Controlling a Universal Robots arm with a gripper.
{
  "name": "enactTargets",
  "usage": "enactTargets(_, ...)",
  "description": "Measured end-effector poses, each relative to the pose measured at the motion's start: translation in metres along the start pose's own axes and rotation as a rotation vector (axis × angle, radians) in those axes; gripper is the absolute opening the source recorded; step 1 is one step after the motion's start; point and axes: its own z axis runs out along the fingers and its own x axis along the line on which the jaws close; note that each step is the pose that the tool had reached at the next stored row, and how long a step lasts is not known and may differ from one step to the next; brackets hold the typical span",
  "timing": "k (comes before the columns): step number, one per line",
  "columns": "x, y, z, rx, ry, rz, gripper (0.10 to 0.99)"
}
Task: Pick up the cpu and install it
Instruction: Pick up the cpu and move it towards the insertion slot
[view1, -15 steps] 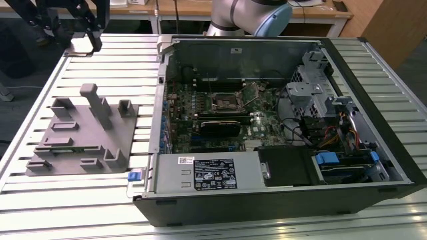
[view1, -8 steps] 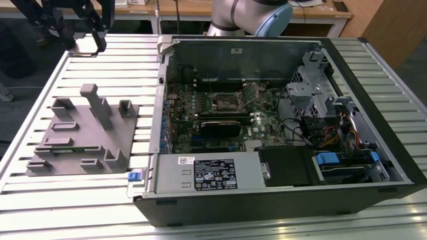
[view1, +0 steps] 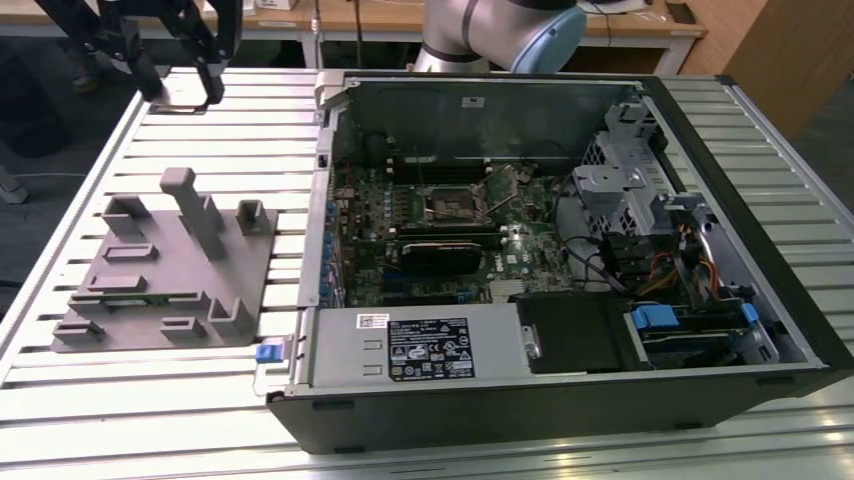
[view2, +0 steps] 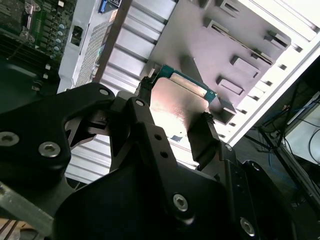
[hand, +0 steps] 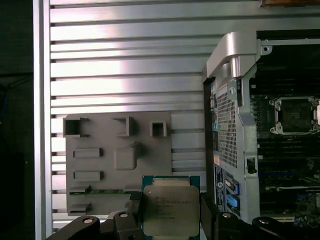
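My pincer (hand: 170, 220) is closed on the cpu (hand: 170, 209), with one finger against each of two opposite edges, so the silver lid lies bare between them. The second wrist view shows the same hold, with the cpu (view2: 176, 105) clamped across its green-rimmed board. I have it lifted clear of the slatted table (view1: 174, 400). In the exterior view my pincer (view1: 180, 90) hangs at about eleven o'clock of the frame, beyond the grey plastic tray (view1: 160, 290). That tray lies at nine o'clock from the open computer case (view1: 561, 400). The socket (view1: 450, 205) sits near the middle of the motherboard, at roughly four o'clock from where I hang and well apart from me.

I judge this chip light, thin and quite stiff, so weight is no trouble. The smooth metal lid would be slippery, and the underside contacts are likely delicate. The edges are the right place to hold it, as I do now, with a modest squeeze and the chip kept level. A tilt in the grip could spoil its seating in the socket.
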Motion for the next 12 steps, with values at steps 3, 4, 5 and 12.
enactTargets(3, -0.0041, 0.0002, 0.0000, 0.000, 0.0000, 0.000, 0.541)
enactTargets(4, -0.0054, 0.0003, 0.0000, 0.000, 0.0000, 0.000, 0.541)
enactTargets(5, -0.0068, 0.0003, 0.0000, 0.000, 0.0000, 0.000, 0.541)
enactTargets(12, -0.0148, 0.0007, 0.0000, 0.000, 0.0000, 0.000, 0.541)
